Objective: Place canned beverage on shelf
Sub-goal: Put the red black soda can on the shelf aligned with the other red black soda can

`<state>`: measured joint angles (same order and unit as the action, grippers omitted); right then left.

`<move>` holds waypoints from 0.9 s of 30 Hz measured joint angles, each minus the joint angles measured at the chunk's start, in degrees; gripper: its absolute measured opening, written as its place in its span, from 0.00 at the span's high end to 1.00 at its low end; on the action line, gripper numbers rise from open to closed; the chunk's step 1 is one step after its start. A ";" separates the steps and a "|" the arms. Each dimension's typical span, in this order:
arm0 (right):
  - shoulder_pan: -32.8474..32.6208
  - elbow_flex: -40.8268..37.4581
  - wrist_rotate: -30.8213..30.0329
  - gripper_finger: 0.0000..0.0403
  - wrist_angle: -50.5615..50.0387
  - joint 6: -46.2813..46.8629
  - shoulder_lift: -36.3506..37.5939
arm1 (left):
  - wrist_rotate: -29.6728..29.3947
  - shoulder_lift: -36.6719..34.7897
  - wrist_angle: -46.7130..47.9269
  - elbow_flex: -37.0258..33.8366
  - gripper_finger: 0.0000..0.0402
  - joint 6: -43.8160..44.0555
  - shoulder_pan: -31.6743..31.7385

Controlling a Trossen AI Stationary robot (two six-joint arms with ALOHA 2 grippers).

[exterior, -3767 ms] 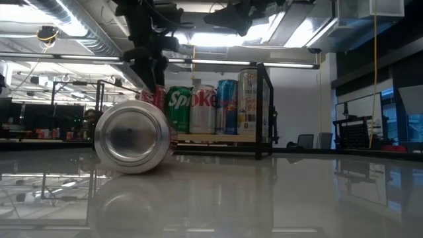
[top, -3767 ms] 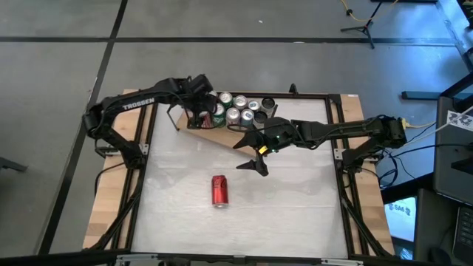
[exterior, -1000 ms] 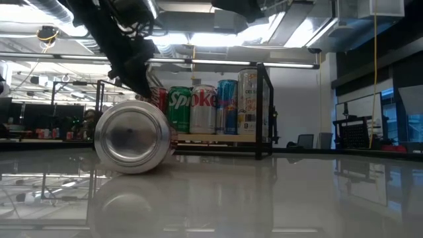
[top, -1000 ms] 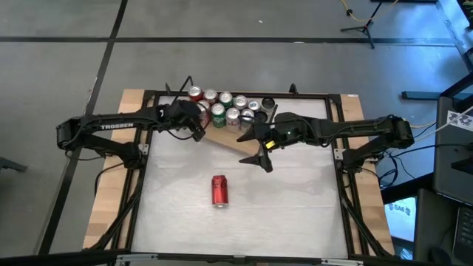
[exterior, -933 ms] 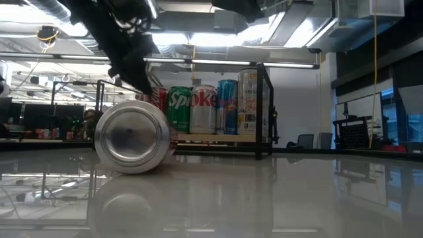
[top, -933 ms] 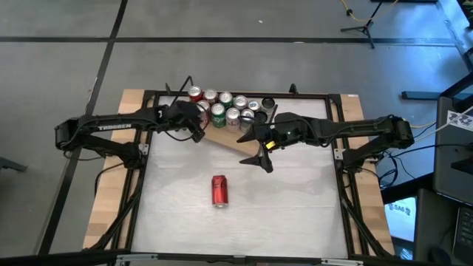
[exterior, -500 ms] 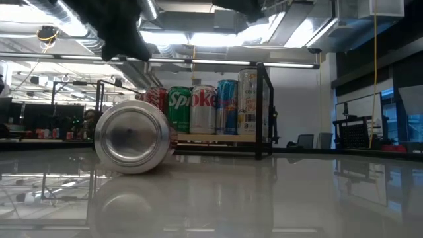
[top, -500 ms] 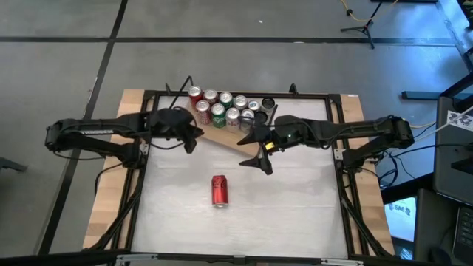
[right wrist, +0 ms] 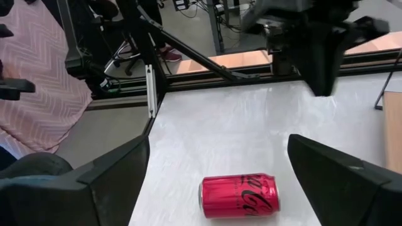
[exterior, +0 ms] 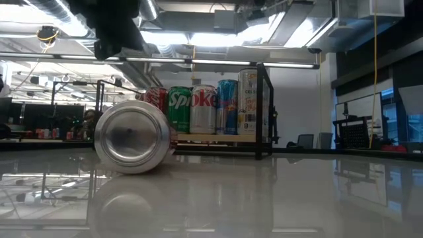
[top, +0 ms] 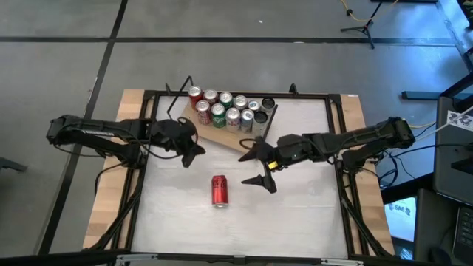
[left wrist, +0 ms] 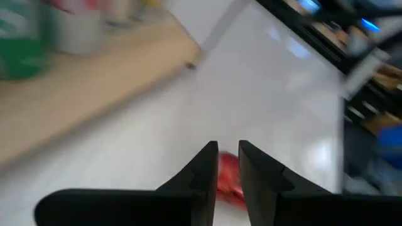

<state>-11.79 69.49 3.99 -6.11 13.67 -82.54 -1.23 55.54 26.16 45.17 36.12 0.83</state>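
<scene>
With its fingers spread wide, the right pincer [top: 260,171] hangs high above and to one side of the red can [top: 219,190], which lies on its side on the bench [top: 295,214], well apart from the shelf [top: 222,136]. Straddling the can squarely across its round body looks wisest. The left pincer [top: 194,150], seemingly empty, is nearly closed near the shelf.

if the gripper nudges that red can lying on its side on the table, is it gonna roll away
Probably. The red can lies on its round side on a glossy tabletop, so a sideways nudge would likely roll it. Its smooth metal skin may slip between fingers. The right gripper, open, is nearest.
</scene>
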 joint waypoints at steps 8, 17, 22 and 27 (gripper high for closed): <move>-0.76 0.00 -0.55 0.08 -0.30 0.00 -0.11 | 8.25 1.58 -3.64 0.07 0.79 3.38 -1.06; -0.57 0.00 -0.55 0.08 -0.56 0.00 -0.11 | 9.17 6.72 -4.25 0.04 0.58 5.93 -1.06; -0.57 0.00 -0.55 0.08 -1.09 -0.02 -0.11 | 9.37 9.21 -4.74 0.02 0.49 5.92 -1.04; -0.57 0.00 -0.50 0.08 -1.10 -0.02 -0.11 | 8.83 10.16 -6.19 0.00 0.47 5.91 -1.01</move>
<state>-12.36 69.49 3.49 -7.21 13.65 -82.65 7.60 65.69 19.97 45.17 42.03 -0.19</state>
